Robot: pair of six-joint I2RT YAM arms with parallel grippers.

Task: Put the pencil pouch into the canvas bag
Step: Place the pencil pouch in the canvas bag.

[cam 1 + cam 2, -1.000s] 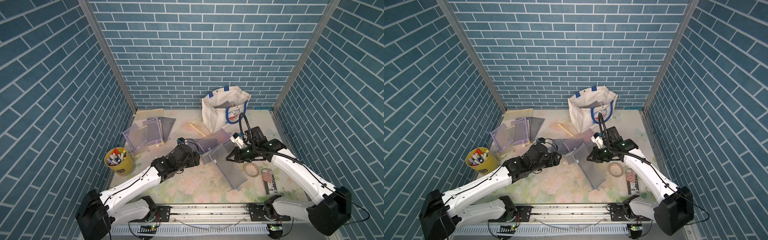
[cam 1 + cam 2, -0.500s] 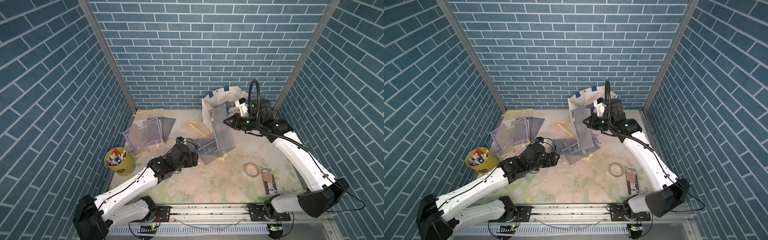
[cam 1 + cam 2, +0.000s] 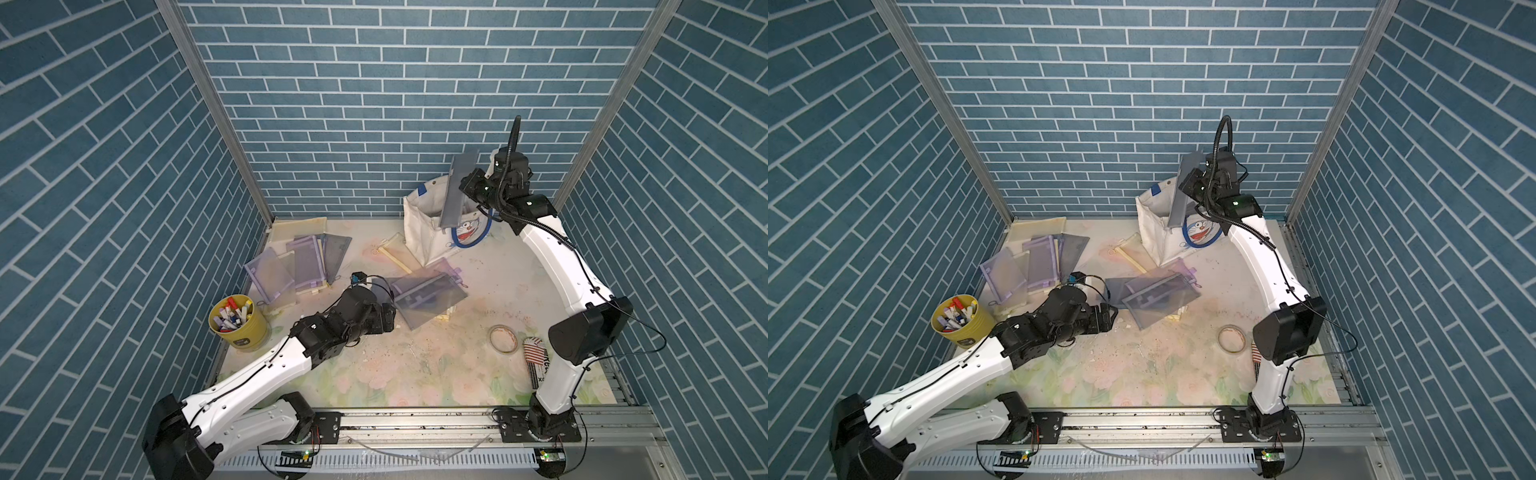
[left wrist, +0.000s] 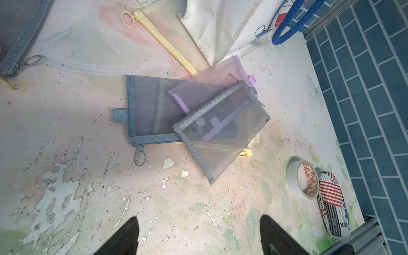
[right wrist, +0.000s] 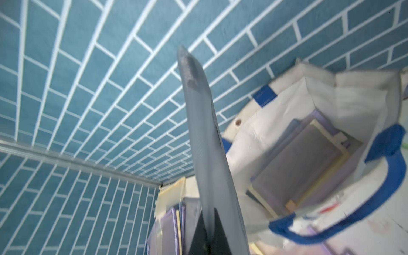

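Near zone, lower part of both top views: the floral worktop carries a tape roll at lower right. The left gripper hovers low over the worktop at centre left. Its fingers are spread wide and hold nothing.

Middle zone: a pile of mesh pouches, grey and purple, lies overlapped just ahead of the left gripper. A yellow cup of markers stands at left.

Far zone, upper right of centre: the right gripper is raised, its fingers pinching the pencil pouch at one long edge. The pencil pouch is a flat, grey, semi-transparent mesh rectangle, held nearly upright with a slight tilt. It hangs in the air at the open mouth of the canvas bag. Its lower end overlaps the bag's rim in both top views; whether it is inside cannot be told. The right wrist view shows stacked pouches lying in the bag.
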